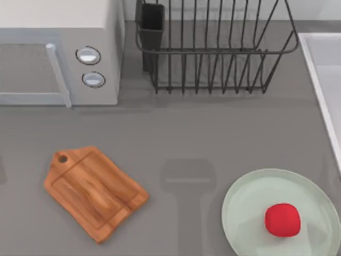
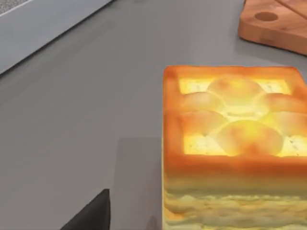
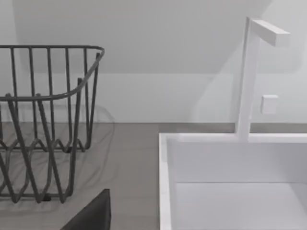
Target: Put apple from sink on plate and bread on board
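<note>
Just below the left wrist cam, the bread (image 2: 230, 143) sat flat on the grey counter (image 2: 96, 120), w/ the board (image 2: 278, 24) near beyond it; can't tell how the left gripper's fingers stood. Bread looked light, soft and squashable, so prob best pinched gently across its pale side walls, not the domed top. Apple (image 1: 283, 219) already rested on the plate (image 1: 245, 202); the right wrist cam faced the sink (image 3: 165, 182) and dish rack (image 3: 48, 96).

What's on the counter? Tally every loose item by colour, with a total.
Red: 1, the apple
Mint green: 1, the plate
Brown: 1, the board
Golden: 1, the bread
Total: 4
</note>
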Action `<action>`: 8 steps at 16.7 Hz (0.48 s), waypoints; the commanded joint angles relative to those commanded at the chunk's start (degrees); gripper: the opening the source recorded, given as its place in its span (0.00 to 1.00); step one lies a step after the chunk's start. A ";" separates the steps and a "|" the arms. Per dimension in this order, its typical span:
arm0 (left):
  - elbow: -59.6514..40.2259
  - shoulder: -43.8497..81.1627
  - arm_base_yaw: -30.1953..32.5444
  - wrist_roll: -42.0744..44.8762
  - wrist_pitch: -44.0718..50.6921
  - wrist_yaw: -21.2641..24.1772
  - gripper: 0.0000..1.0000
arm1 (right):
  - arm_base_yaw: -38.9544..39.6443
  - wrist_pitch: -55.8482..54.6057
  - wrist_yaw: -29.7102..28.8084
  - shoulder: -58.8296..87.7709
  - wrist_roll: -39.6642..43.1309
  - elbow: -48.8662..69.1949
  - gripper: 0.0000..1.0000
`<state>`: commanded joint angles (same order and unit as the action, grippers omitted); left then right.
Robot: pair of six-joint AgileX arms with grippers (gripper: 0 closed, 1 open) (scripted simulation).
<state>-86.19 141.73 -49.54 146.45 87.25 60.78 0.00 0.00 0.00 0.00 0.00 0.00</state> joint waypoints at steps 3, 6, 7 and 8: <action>0.23 -0.17 0.37 -0.22 -0.29 0.01 1.00 | 0.00 0.00 0.00 0.00 0.00 0.00 1.00; 2.40 -0.86 2.35 -3.06 -4.07 1.80 1.00 | 0.00 0.00 0.00 0.00 0.00 0.00 1.00; 3.51 -1.17 3.40 -4.57 -6.30 2.62 1.00 | 0.00 0.00 0.00 0.00 0.00 0.00 1.00; 4.73 -1.48 4.53 -6.28 -8.91 3.46 1.00 | 0.00 0.00 0.00 0.00 0.00 0.00 1.00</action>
<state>-81.46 140.25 -45.01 140.16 78.34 64.24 0.00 0.00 0.00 0.00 0.00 0.00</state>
